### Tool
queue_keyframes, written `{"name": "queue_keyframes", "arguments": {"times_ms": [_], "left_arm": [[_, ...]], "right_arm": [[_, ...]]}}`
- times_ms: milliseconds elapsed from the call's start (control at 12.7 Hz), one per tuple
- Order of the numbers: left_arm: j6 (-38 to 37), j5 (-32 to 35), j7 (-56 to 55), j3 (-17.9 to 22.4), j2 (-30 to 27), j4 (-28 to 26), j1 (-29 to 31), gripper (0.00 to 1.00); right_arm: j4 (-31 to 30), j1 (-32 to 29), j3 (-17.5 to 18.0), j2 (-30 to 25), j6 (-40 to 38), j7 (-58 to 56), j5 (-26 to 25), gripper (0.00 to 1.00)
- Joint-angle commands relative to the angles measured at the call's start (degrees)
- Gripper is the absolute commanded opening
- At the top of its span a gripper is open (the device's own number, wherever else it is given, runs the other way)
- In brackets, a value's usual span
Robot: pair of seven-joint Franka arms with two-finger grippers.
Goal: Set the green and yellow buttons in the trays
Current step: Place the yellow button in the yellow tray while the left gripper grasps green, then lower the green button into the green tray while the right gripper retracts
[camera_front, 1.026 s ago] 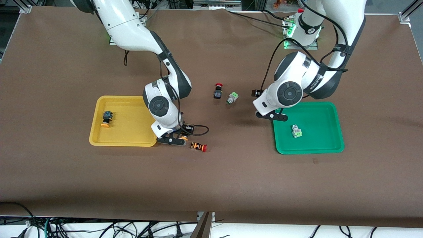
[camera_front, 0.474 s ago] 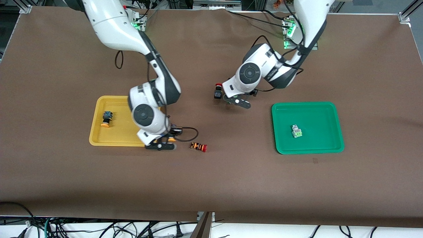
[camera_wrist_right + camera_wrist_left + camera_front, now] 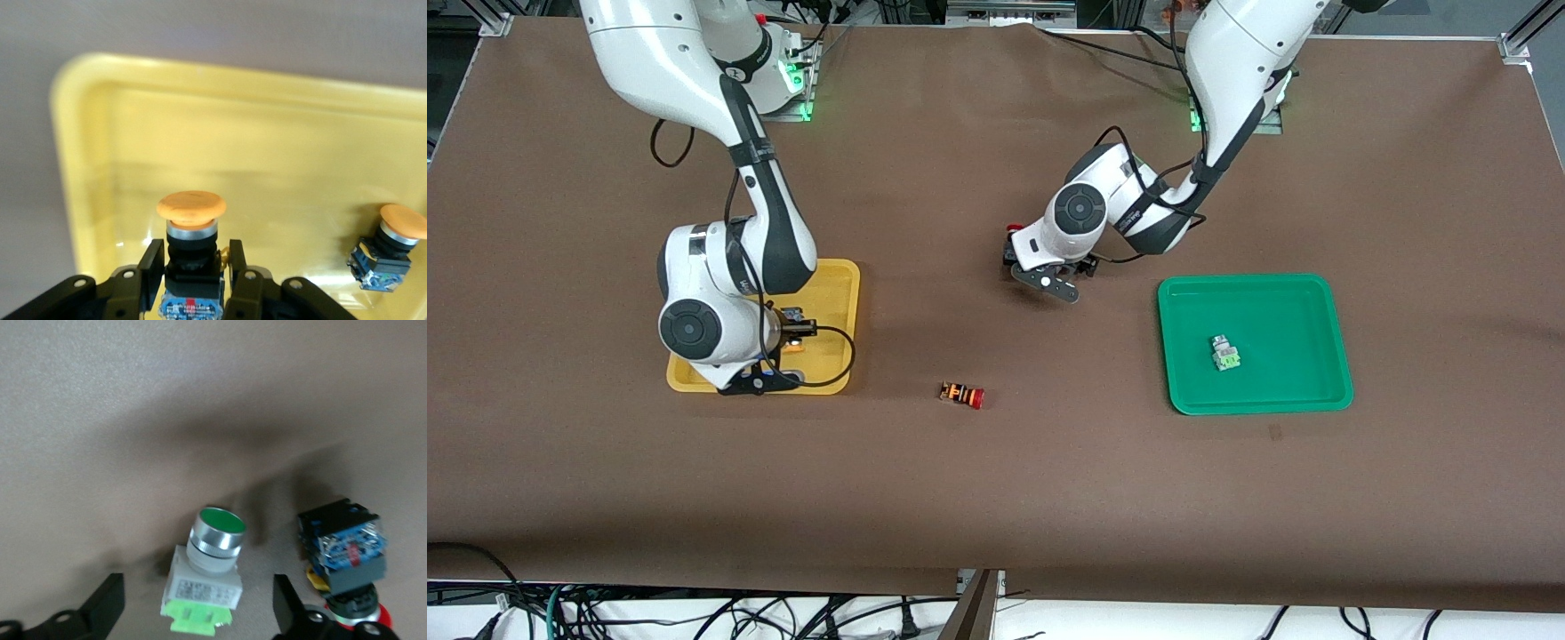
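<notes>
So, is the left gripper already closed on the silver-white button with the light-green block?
No, the left gripper is open, its fingers apart on either side of the silver-white button.

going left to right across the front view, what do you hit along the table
right gripper over the yellow tray → orange-striped red-capped switch → left gripper over the table → green tray with a green button in it
</notes>
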Motion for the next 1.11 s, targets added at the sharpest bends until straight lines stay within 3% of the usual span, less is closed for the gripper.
{"name": "queue_keyframes", "arguments": {"times_ms": [0, 79, 316, 553, 789, 868, 1026], "left_arm": [[-0.1, 1.5, -1.8, 0.0, -0.2, 0.6, 0.5, 0.11], [-0.1, 1.4, -2.5, 0.0, -0.4, 0.7, 0.7, 0.00], [-2.9, 1.4, -5.5, -0.1, -3.0, 1.3, 2.4, 0.00], [-15.4, 0.9, -9.2, 0.2, -4.5, 6.6, 5.6, 0.00], [-20.6, 1.4, -9.6, 0.5, -5.2, 10.4, 13.5, 0.04], [-21.4, 1.6, -8.9, 1.4, -5.3, 10.4, 15.1, 0.05], [-21.0, 6.0, -2.6, 2.7, -5.3, 10.3, 20.1, 0.04]], "right_arm": [[-9.8, 0.9, 0.0, -4.7, 5.9, 0.0, 0.4, 0.99], [-8.1, 0.9, -1.2, -4.8, 5.3, -0.4, 0.4, 1.00], [2.2, -1.0, -3.6, -4.8, -4.1, -1.6, 0.0, 1.00], [14.3, -5.0, -4.0, -4.8, -17.3, -7.3, -1.4, 1.00], [22.3, -9.0, -2.8, -8.5, -31.2, -7.3, -2.1, 1.00], [22.2, -11.5, 0.1, -11.7, -32.8, -7.3, -2.9, 1.00], [19.6, -21.2, 14.9, -18.5, -33.9, -7.3, -11.7, 1.00]]}}
